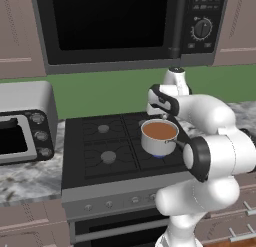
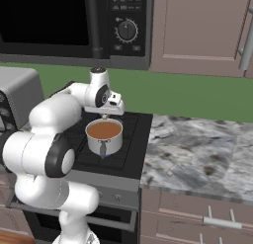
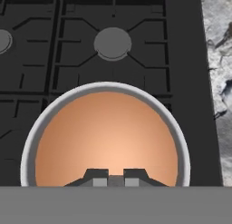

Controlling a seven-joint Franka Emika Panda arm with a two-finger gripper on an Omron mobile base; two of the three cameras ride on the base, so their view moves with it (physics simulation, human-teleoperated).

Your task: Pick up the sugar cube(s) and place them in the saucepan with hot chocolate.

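- 1 saucepan [image 1: 159,137] w/ hot chocolate, steel, brown liquid up near the rim; sits on the stove's [image 1: 85,136] front right burner, close to the front edge & the right edge. Its thin dark handle [image 2: 103,149] points off the front edge toward my base.
- My gripper [image 3: 116,177] hangs right above the pan, pointing down over the liquid. Hand view: my 2 fingertips [image 3: 100,180] sit close together w/ only a narrow gap, nothing visible between them – looks closed & empty.
- In the base views my hand is at the pan's back rim, just over it; can't tell from there whether it touches.
- Burners: 4 on the black cooktop. Back right burner [image 3: 113,42] is bare, just beyond the pan in hand view; the 2 left ones [image 1: 103,128] bare too.
- Knobs [image 1: 109,204]: a row along the stove's grey front panel, exact count unclear.
- 1 microwave [image 1: 125,26], black door, dial & buttons on its right side, mounted above the stove.
- 1 toaster oven [image 1: 25,123], silver, on the counter left of the stove, 3 knobs down its right side.
- Counter [image 2: 197,154]: grey-white marble, both sides of the stove.
- Room: green backsplash, pinkish-brown cabinets above & below, metal bar handles on the drawers at right.
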